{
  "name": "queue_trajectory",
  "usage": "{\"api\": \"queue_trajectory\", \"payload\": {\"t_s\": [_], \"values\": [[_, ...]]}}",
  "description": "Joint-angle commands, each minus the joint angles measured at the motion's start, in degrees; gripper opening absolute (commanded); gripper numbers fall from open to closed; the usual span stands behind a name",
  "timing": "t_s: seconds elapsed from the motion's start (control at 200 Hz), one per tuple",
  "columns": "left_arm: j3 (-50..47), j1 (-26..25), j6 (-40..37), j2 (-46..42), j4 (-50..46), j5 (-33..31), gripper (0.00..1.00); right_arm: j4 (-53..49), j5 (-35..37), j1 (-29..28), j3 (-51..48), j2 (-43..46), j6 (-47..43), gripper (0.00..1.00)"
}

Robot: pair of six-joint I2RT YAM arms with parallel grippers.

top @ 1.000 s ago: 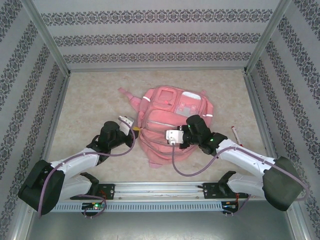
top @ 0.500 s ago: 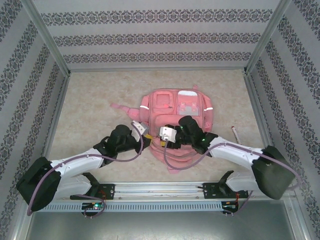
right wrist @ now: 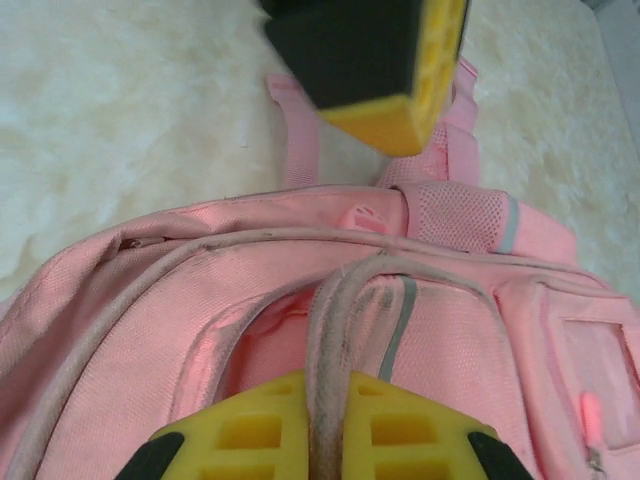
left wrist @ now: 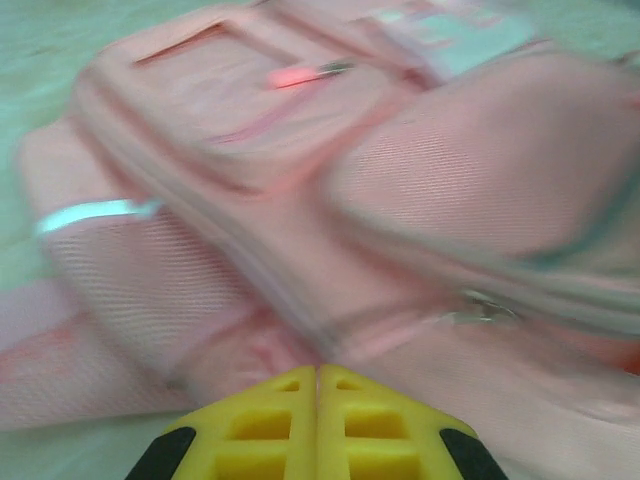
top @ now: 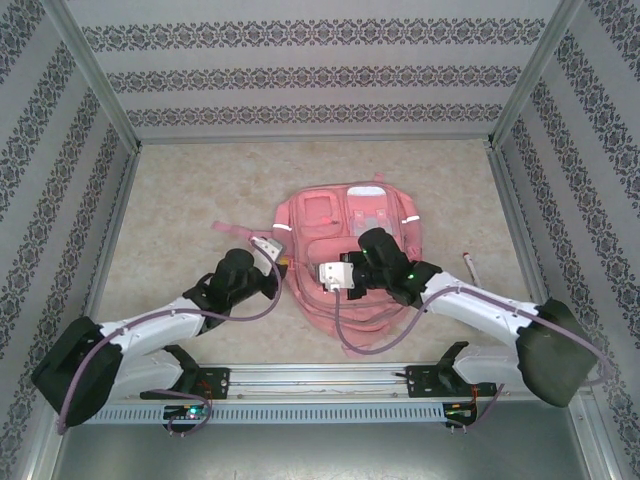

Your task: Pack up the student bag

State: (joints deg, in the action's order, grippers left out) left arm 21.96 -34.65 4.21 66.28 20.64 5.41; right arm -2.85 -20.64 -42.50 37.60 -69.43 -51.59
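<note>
Now right gripper (right wrist: 328,388) pinches the loop (right wrist: 345,290) on the student bag (top: 320,215); left gripper (left wrist: 318,372) pressed together, empty.

overhead camera looks down from behind; both wrist cameras closely face student bag (top: 320,215).

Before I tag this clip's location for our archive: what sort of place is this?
Probably a staged robot test booth, not a classroom: wallpapered panels in metal framing enclose a marble-look tabletop, and two arms are bolted to a rail at its near edge.
</note>
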Motion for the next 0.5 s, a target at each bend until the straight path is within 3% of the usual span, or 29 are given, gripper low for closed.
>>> {"api": "queue_trajectory", "payload": {"t_s": [0.0,0.11,0.215,0.325,0.365,0.445,0.465,0.48,0.495], "values": [[-1.13,6.3,-0.1,3.35,1.92,-2.89,0.0,-6.92,-6.5,0.2,-1.08,4.42,-5.69,0.0],[1.33,8.47,-1.11,6.04,2.61,-0.52,0.0,-9.23,-9.13,-1.58,-2.82,6.41,-10.9,0.0],[4.06,9.16,-2.34,8.81,1.54,2.5,0.0,-8.78,-8.07,-2.98,-3.22,6.24,-9.45,0.0],[4.77,9.19,-4.47,8.57,1.7,5.93,0.0,-1.14,-4.11,-3.05,-4.25,5.97,-1.62,0.41],[4.76,9.18,-4.94,7.29,1.63,6.57,0.1,0.57,-2.71,-2.74,-3.98,6.1,1.88,0.51],[5.36,9.21,-5.52,3.6,-0.63,6.94,0.42,2.9,-1.5,-1.21,-2.75,7.33,13.67,0.7],[5.58,9.22,-6.26,2.55,-1.23,7.56,0.45,3.88,-0.93,-0.85,-2.56,7.92,17.82,0.8],[5.71,9.17,-7.14,1.81,-1.79,8.52,0.47,4.74,-0.25,-0.57,-2.54,8.43,21.11,0.95],[5.98,9.23,-8.35,1.01,-2.4,9.59,0.49,5.61,0.88,-0.38,-2.54,8.89,24.42,0.98]]}}
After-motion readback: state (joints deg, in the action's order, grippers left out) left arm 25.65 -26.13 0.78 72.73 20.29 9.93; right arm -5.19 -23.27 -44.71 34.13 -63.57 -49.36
